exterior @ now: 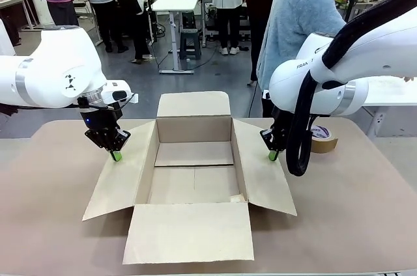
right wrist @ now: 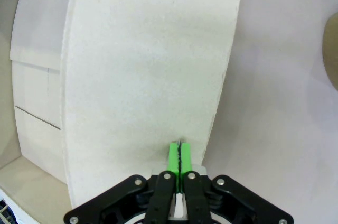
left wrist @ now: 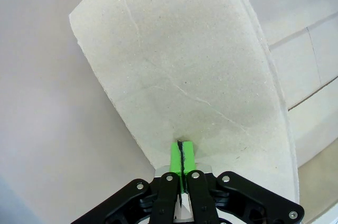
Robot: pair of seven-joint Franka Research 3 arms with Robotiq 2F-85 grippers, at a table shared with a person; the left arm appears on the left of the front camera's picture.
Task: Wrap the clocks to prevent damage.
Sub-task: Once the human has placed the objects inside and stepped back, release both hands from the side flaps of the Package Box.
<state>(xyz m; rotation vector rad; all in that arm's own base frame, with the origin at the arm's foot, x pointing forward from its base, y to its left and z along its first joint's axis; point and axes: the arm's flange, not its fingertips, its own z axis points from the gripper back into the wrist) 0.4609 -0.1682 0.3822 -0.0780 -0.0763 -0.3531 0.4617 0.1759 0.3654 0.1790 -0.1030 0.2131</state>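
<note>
Cardboard box [exterior: 194,129] is standing open on the table [exterior: 365,217], near flap [exterior: 189,234] lying toward me; my left gripper [exterior: 116,155] is pressing its green pads [left wrist: 176,155] together, tips touching the edge of the left flap [left wrist: 185,65]; my right gripper [exterior: 272,155] is doing likewise on the right flap [right wrist: 148,65]; where the clocks are lying I cannot tell; a tape roll [exterior: 324,138] is sitting beyond that flap; a person [exterior: 300,22] is standing farther off.

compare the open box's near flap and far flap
Pose: the near flap lies folded out roughly flat on the table, while the far flap tilts up behind the cardboard box.
Outline: the near flap's corners look square, the far flap's top corners rounded.
Shared: brown cardboard, neither gripped; the left gripper touches the left side flap, the right gripper the right side flap.
</note>
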